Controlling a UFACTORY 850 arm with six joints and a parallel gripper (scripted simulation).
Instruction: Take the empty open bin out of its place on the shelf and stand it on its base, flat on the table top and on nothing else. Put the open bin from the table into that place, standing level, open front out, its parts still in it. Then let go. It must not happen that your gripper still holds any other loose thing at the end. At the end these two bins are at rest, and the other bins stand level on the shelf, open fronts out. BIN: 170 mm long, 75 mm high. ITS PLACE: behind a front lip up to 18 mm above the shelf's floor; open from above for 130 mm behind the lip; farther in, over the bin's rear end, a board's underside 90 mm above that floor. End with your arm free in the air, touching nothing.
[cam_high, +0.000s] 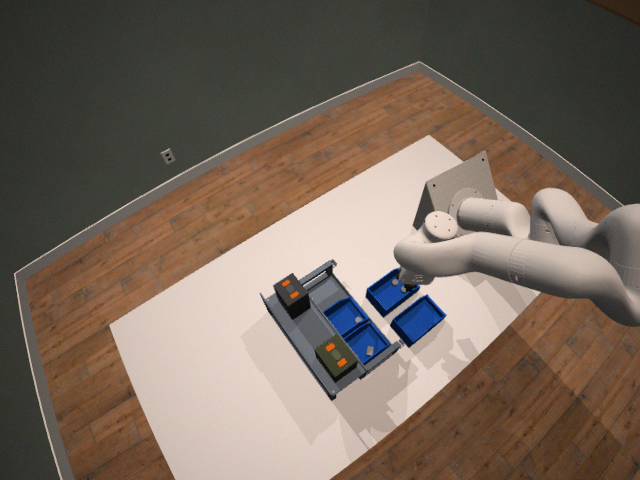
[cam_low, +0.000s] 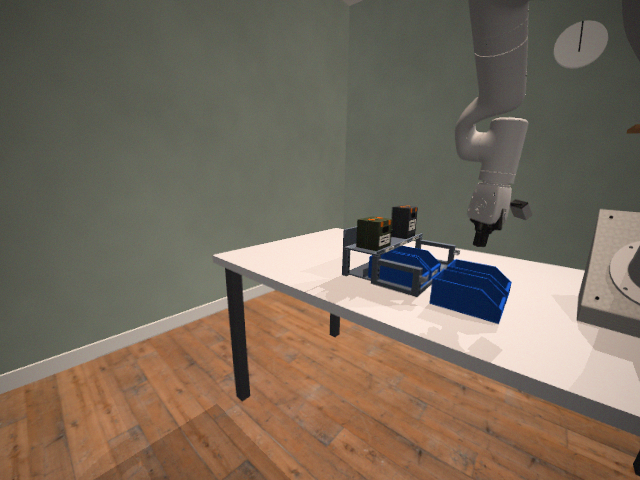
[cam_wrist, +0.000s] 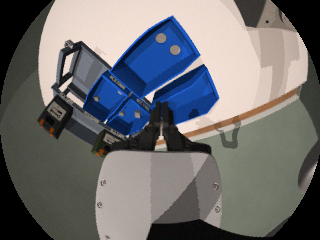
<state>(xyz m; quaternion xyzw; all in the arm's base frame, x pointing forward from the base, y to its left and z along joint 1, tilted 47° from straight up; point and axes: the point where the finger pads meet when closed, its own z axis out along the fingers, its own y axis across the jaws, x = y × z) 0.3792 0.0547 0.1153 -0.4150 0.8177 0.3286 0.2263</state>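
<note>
Bin with two round parts: one end partly covered by the gripper in the top view; contents hidden in the exterior view. Shelf bins: rear ends obscured by the upper board from above. Labels on the two boxes: lettering too small to read. Arm: cut off by the top view's right edge.

1. Your arm is pale grey-white, with rounded, tube-like links and bulging elbows, and thin seam lines ring the links.
2. You have a flat round cap at one joint, dotted with small dark holes.
3. Your gripper has black, jointed fingers beneath a light grey housing.
4. Small round screws line both sides of that housing in your wrist view.
</note>
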